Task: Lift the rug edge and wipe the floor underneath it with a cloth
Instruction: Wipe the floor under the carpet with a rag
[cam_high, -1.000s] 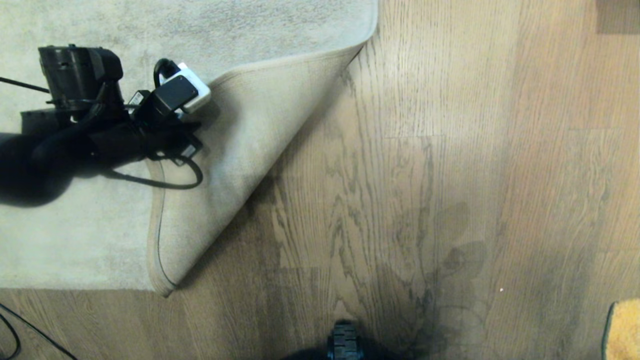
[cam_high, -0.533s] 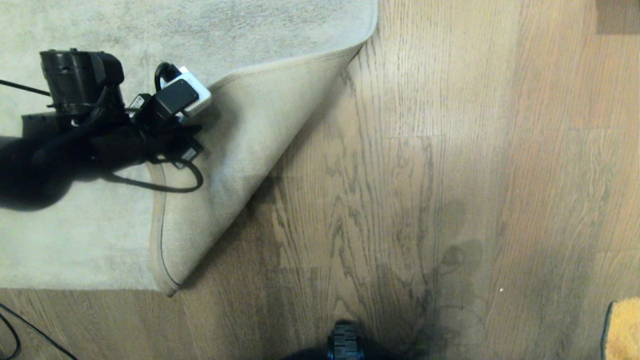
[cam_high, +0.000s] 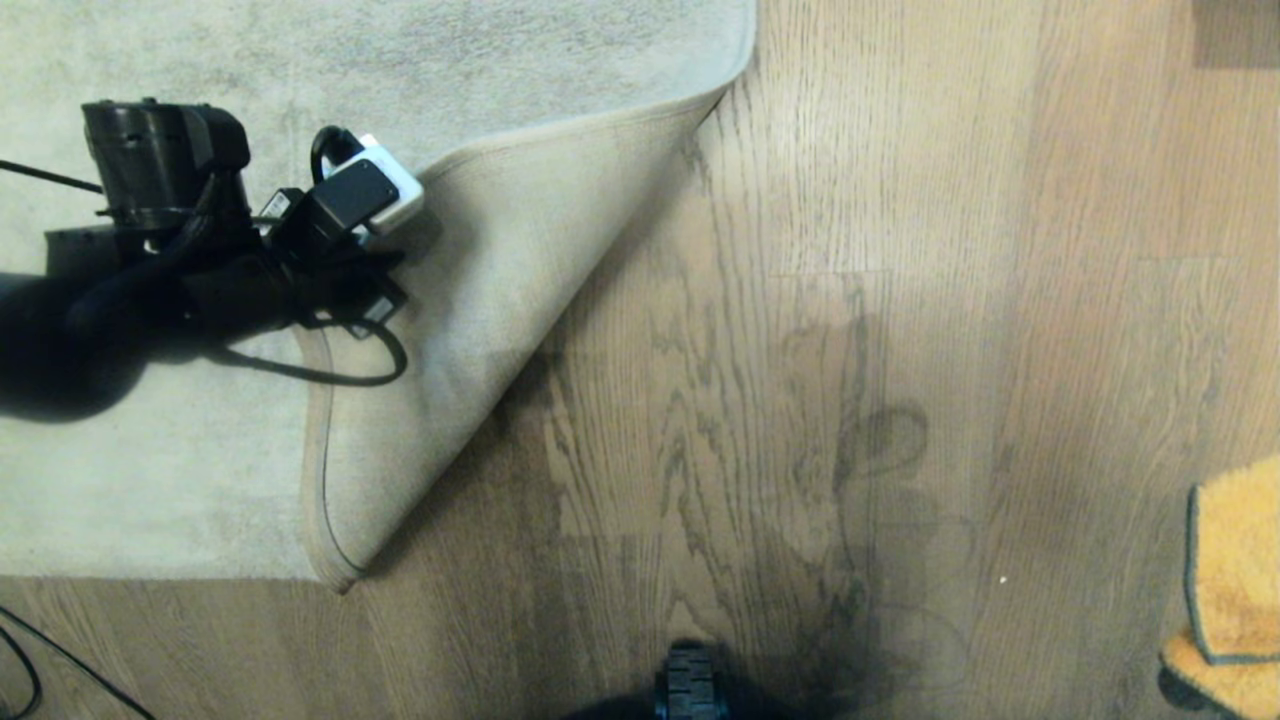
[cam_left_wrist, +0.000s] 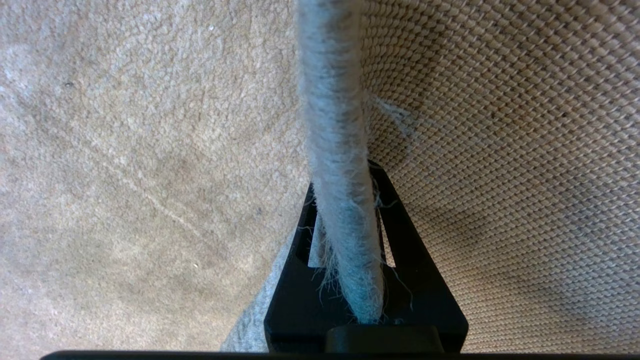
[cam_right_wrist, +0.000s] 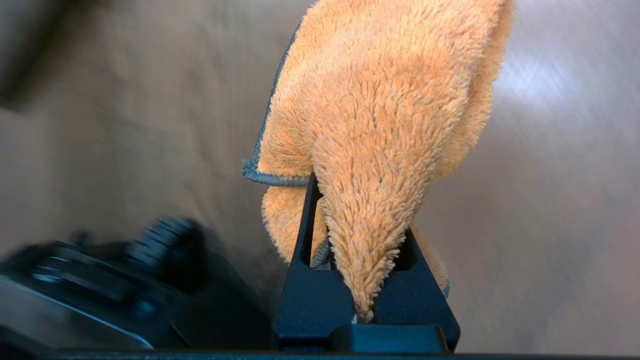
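The grey-beige rug's corner is folded back, its paler underside facing up beside the bare wood floor. My left gripper is shut on the rug edge, whose fuzzy bound border runs between the black fingers. The woven backing lies on one side of the border and the pile on the other. In the head view the left arm sits over the rug at the left. My right gripper is shut on the orange fluffy cloth, which shows at the head view's right edge.
A black wheel of my base pokes in at the bottom middle, and the base's dark body shows in the right wrist view. A thin black cable crosses the floor at the lower left. A darker patch sits at the top right.
The cloth has come further into the head view from the lower right, moving up and to the left. The left arm and the folded rug corner have stayed put.
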